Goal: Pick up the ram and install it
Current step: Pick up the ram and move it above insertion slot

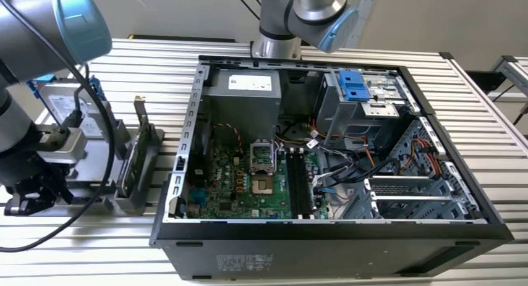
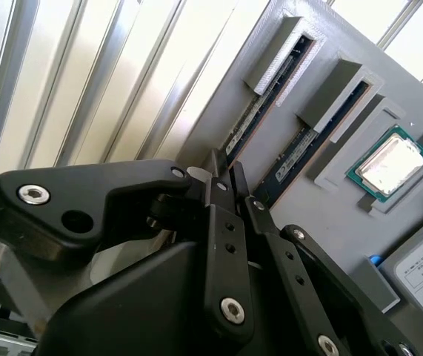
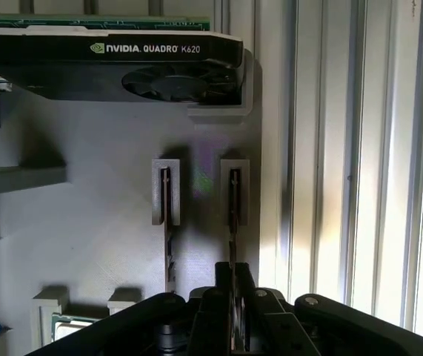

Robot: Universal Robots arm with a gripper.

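Pincer clenched on the ram in its holder, second stick and graphics card nearby.

Bright glare on slats, deep shadows, foreground blurred

Two ram sticks, one graphics card, one processor.

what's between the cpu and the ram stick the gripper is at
The other ram stick, in its own slot, stands between the ram at the gripper and the CPU, as the second wrist view shows.
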